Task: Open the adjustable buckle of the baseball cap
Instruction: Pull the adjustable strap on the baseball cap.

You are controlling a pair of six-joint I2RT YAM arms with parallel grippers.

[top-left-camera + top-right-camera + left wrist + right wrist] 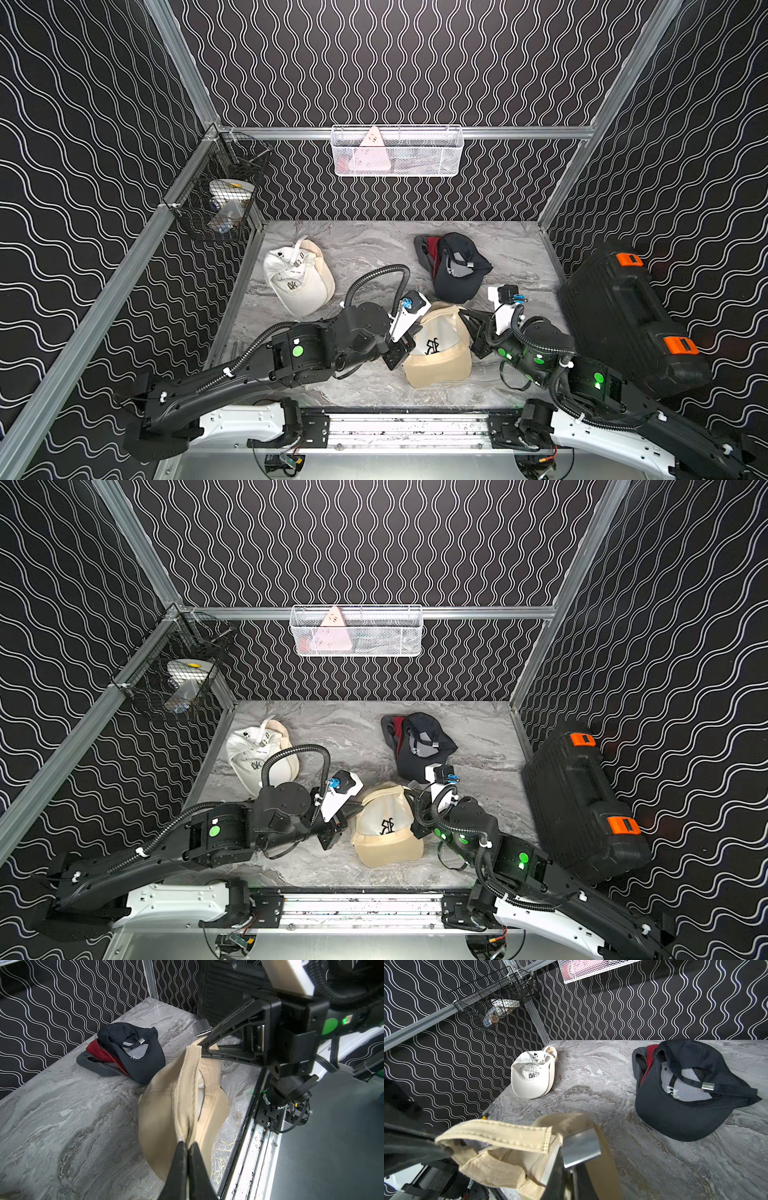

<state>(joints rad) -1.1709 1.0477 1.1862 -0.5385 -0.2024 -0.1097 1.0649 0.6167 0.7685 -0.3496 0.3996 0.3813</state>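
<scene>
The beige baseball cap [440,349] [388,827] hangs in the air over the table's front, between my two arms. Its beige strap [188,1088] [500,1134] runs taut from one gripper to the other. My left gripper [187,1144] is shut, pinching one end of that strap. My right gripper [569,1168] [200,1044] is shut at the other end, on the silver metal buckle [581,1147] [202,1027], whose flap stands up just past its fingertips. In both top views my right gripper's fingertips show at the cap's edge.
A white cap [297,278] lies at the back left. A navy cap [457,266] lies on red and grey ones at the back right. A black case [623,311] with orange latches leans at the right. A black wire basket [216,195] and a white mesh basket [397,151] hang on the walls.
</scene>
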